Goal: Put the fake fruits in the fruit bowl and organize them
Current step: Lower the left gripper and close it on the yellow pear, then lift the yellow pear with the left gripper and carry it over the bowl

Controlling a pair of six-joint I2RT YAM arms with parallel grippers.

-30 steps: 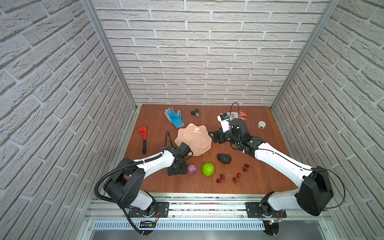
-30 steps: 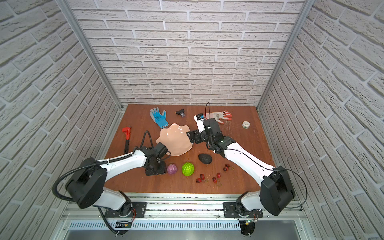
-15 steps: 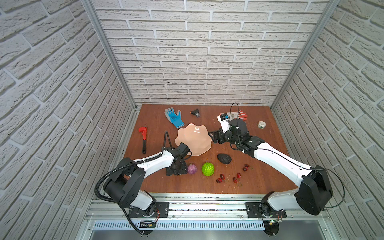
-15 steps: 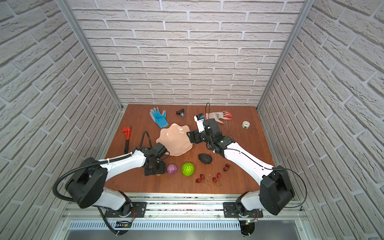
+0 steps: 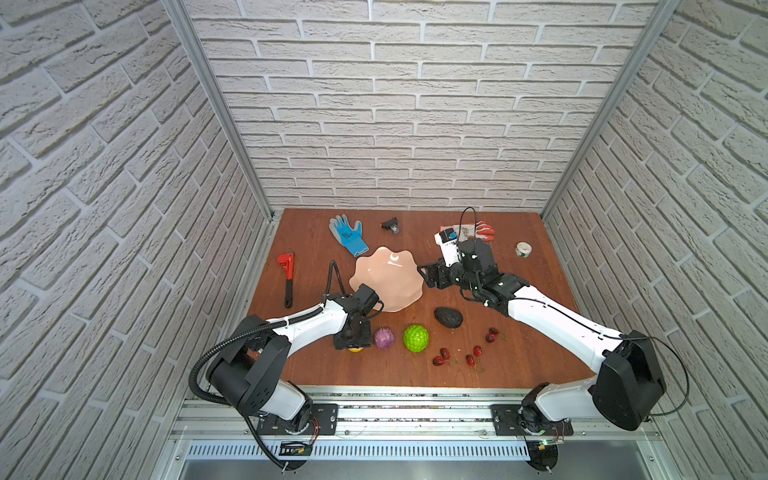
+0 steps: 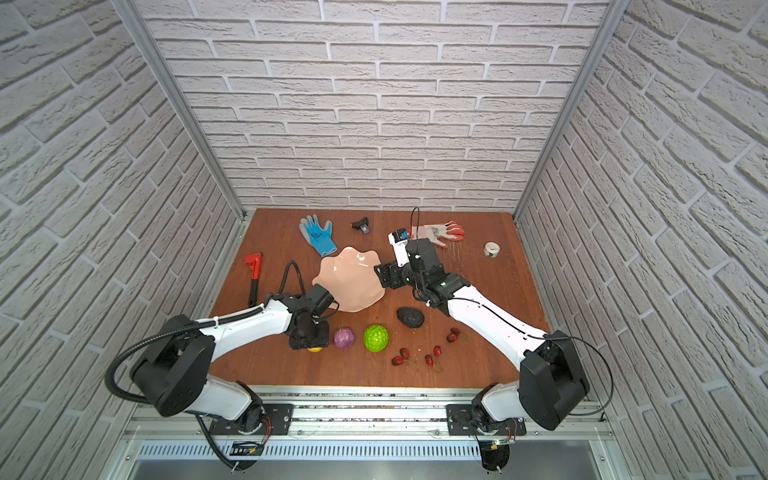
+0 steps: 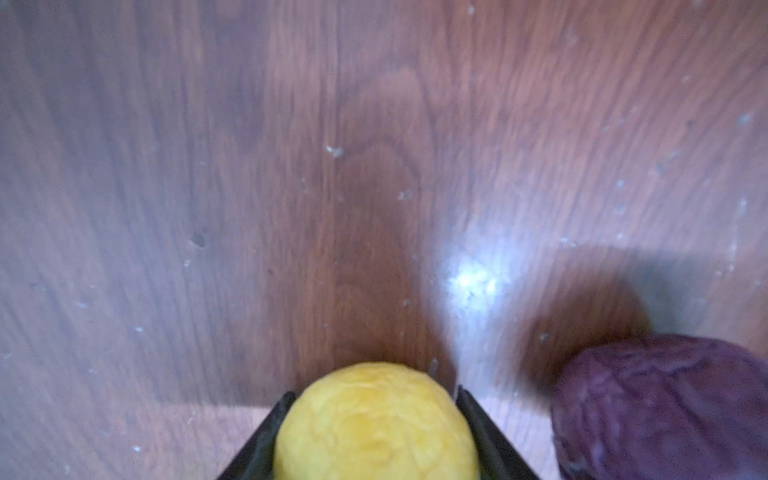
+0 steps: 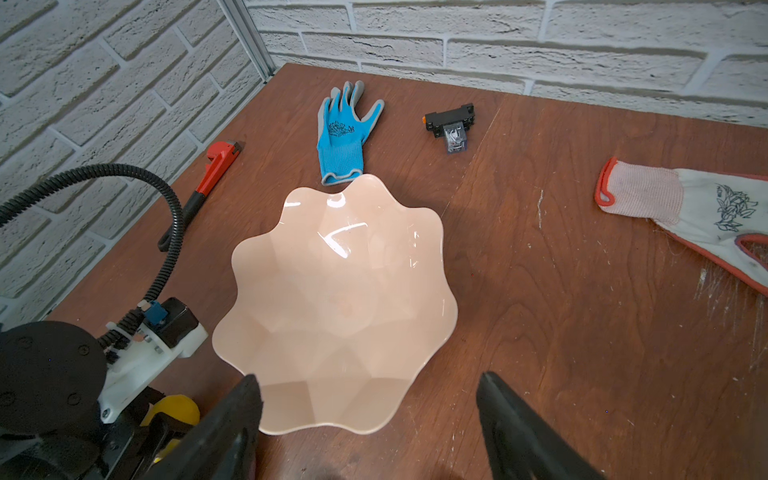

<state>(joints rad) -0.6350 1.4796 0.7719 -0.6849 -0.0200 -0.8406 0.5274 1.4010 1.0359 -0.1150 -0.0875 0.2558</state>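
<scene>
**One fruit in the jaws, none in the bowl**

Near the front edge of the desk (image 5: 519, 299), left of centre, the left gripper (image 7: 374, 392) points straight down. Its jaws are closed against both sides of the yellow fruit (image 7: 374, 428). Whether the fruit rests on the wood or hangs just clear cannot be told.

The bowl (image 5: 386, 278) stands empty about the middle of the desk, just behind that gripper toward the back edge. The carry therefore looks short: up over the wavy rim, then back. The fruit is round, so no long axis matters.

The left arm is the nearer one to the front row. The purple fruit (image 5: 383, 338) lies just beside its gripper. The green ball (image 5: 416, 338), avocado (image 5: 448, 318) and scattered cherries (image 5: 492, 335) follow toward the right.

The right gripper (image 8: 369, 381) hovers at the bowl's right rim, jaws spread wide and holding nothing. It may crowd a drop on that side.

The desk is brown wood, scuffed with pale specks. A blue glove (image 5: 348, 235), red wrench (image 5: 286, 278), small black part (image 5: 390, 226), white-and-orange glove (image 6: 440, 232) and tape roll (image 5: 523, 249) lie toward the back and left edges. White brick-pattern walls (image 5: 395, 104) close three sides.
</scene>
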